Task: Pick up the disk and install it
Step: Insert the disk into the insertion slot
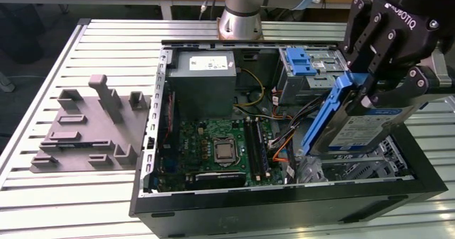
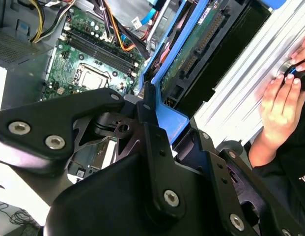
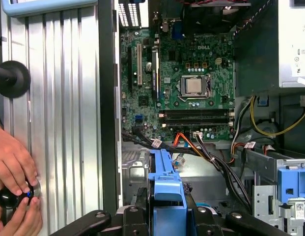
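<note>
Blue plastic rails edge the disk [image 1: 364, 128], a silver hard drive with a white-and-blue label. The black gripper [image 1: 387, 92] holds it with its jaws pinching the upper end. The drive hangs tilted on its long edge at about four o'clock over the open computer case [image 1: 284, 207], above the metal drive cage in that corner. Whether its lower end touches the cage I cannot tell.

In the first wrist view the blue carrier of the disk [image 3: 164, 182] sits between the jaws. In the second wrist view the disk [image 2: 191, 46] shows its green circuit-board underside.

Inside the case, the green motherboard [image 1: 220, 148] lies at about seven o'clock with a silver processor in its socket [image 1: 225, 151]. The grey power supply [image 1: 202, 82] stands at eleven o'clock, and a bright-blue latch piece [image 1: 302, 63] sits at one o'clock.

The case rests on a slatted aluminium worktop [image 1: 71, 196]. A grey moulded fixture [image 1: 85, 127] stands on the worktop at nine o'clock from the case, well apart from the disk.

A person's hand [image 3: 12, 162] rests on a black knob [image 3: 10, 196] on the worktop in the first wrist view. The hand [image 2: 280, 105] also shows in the second wrist view.
</note>
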Tool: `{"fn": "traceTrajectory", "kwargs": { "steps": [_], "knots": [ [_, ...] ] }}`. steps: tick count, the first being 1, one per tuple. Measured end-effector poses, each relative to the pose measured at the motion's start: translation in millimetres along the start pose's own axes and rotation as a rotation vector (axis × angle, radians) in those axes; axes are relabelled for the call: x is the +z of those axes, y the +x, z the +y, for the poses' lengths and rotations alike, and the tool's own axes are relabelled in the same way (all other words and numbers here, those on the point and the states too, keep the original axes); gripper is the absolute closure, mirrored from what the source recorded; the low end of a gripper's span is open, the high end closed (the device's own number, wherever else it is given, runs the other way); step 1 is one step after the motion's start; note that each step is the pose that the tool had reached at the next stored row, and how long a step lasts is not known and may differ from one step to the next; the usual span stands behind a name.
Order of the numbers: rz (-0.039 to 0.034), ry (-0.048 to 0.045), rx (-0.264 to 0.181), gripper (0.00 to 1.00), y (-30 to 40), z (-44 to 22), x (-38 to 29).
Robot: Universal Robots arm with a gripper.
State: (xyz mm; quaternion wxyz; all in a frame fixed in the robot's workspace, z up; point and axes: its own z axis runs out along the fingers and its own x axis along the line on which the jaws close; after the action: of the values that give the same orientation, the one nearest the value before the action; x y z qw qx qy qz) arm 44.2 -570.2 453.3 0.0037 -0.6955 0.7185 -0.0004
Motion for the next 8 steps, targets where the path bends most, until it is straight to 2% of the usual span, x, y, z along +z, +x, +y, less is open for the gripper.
{"fn": "traceTrajectory", "kwargs": {
  "steps": [8],
  "knots": [
    [-0.0003, 0.0001, 0.0, 0.64, -0.1, -3.8, 0.5]
  ]
}}
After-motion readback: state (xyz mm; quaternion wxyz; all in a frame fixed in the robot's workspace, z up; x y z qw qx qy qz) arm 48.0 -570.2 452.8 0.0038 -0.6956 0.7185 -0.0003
